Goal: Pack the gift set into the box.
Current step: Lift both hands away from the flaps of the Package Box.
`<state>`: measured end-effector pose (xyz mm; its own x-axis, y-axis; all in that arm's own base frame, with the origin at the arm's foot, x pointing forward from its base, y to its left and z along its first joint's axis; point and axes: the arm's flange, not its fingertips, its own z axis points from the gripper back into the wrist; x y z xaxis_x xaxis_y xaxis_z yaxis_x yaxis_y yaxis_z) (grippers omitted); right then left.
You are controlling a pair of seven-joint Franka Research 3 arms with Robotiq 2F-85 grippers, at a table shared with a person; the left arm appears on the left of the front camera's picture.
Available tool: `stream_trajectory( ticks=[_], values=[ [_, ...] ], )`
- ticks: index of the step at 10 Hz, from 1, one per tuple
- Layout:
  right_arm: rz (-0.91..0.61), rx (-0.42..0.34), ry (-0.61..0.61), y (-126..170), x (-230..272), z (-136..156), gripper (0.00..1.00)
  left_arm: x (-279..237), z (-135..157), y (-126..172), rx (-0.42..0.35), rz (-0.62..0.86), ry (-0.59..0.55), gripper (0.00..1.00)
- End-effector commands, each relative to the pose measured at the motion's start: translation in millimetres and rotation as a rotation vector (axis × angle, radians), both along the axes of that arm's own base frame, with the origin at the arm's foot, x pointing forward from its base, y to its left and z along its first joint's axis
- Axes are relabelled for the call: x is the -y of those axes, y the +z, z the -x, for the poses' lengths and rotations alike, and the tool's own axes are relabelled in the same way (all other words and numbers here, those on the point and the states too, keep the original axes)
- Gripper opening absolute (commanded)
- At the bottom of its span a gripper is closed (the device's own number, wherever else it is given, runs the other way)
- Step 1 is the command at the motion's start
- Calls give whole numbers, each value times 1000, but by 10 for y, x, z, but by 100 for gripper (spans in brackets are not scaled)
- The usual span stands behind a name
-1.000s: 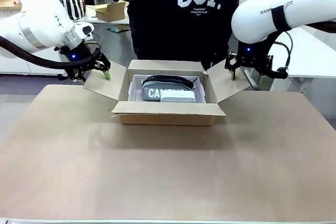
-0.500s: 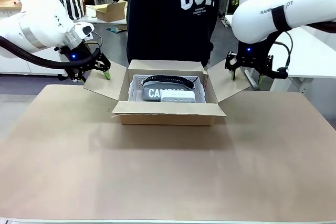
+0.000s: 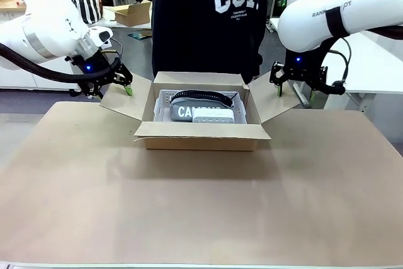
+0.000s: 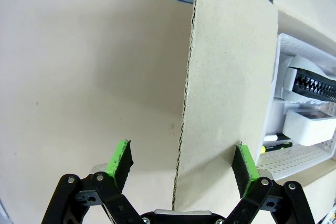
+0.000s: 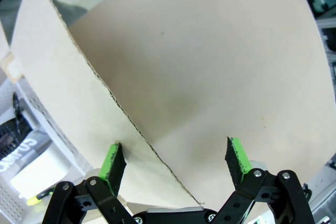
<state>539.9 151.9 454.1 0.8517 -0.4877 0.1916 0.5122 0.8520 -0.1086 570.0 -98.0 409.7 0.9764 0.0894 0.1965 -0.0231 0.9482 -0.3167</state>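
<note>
On the brown counter (image 3: 189, 218), past its bare near half, sits the shallow brown corrugated cardboard box (image 3: 201, 138), flaps out, holding a white slotted plastic tray (image 3: 165, 97) with a grey lettered pouch (image 3: 182, 111). The left pincer (image 4: 181, 161) and right pincer (image 5: 176, 163) each stand apart, a side flap's edge between the fingers. A lopsided pinch or hasty swing could, I judge, buckle a flap or drag the box. Beyond, a person in a dark printed sweatshirt (image 3: 208, 23) crowds the far flap.
</note>
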Motion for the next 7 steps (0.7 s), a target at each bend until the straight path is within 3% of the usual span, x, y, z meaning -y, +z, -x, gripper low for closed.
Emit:
stream_trajectory(
  ticks=[1,4,5,7],
  values=[
    [21,2,-1,36,-17,-12,100,-3,5,20,-5,-11,13,100],
    [0,0,0,0,0,0,100,-3,5,20,-5,-11,13,100],
    [-88,-20,9,222,-36,56,100,0,0,0,0,0,0,100],
    [-300,99,123,743,256,616,100,-130,498,484,138,107,-126,100]
  ],
)
